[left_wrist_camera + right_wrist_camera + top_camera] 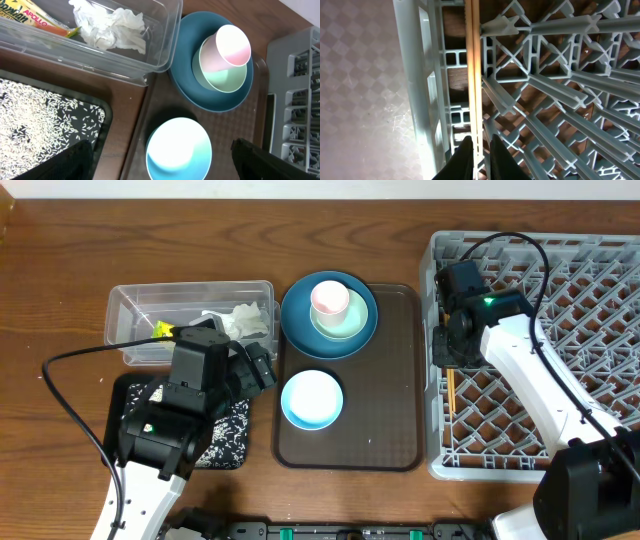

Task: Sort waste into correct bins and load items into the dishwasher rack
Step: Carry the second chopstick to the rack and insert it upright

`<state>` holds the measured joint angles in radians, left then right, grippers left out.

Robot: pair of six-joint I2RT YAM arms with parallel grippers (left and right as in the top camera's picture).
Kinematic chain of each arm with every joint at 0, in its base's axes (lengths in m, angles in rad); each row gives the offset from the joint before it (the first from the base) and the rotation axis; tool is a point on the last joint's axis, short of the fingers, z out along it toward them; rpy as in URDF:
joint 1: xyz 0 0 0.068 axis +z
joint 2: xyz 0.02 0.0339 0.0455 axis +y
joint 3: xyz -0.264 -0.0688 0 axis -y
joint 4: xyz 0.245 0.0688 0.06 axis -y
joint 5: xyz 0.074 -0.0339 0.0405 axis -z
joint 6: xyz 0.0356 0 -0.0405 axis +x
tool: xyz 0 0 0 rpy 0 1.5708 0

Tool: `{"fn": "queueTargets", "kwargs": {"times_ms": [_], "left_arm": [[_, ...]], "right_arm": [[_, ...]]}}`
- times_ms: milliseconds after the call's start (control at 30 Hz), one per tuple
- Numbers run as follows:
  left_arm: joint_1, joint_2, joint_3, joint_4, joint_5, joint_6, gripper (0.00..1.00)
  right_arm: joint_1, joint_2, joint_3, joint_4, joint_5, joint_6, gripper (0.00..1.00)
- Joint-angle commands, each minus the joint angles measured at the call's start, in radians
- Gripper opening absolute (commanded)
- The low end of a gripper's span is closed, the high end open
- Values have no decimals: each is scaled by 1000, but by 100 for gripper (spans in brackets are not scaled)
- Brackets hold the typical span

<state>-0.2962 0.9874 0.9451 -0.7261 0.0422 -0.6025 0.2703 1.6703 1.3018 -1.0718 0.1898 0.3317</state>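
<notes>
A crumpled tissue (245,320) and a yellow-green wrapper (162,329) lie in the clear tub (125,310). Rice grains (40,115) cover the black tray (235,440). The pink cup (329,298) sits in the green bowl (345,328) on the blue plate (365,335). My left gripper (170,162) is open, its fingers to the left of the pale blue bowl (177,150). My right gripper (480,152) is shut above the chopsticks (472,75) at the left edge of the grey rack (590,290).
The plate and the pale blue bowl stand on a brown serving tray (385,410) between the bins and the rack. The right arm's cable loops over the rack's back left corner. The left arm's body covers most of the black tray.
</notes>
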Motion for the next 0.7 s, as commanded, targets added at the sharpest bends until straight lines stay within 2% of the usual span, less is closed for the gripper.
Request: {"fn": "queueTargets", "kwargs": {"times_ms": [0, 133, 433, 667], "left_arm": [[4, 0, 14, 0, -9, 3, 91], [4, 0, 14, 0, -9, 3, 91], [4, 0, 14, 0, -9, 3, 91], [4, 0, 14, 0, -9, 3, 91]], "right_arm": [[-3, -16, 13, 6, -15, -8, 11], [-3, -16, 13, 6, -63, -8, 15], [-3, -16, 13, 18, -369, -8, 14], [7, -16, 13, 24, -380, -8, 16]]}}
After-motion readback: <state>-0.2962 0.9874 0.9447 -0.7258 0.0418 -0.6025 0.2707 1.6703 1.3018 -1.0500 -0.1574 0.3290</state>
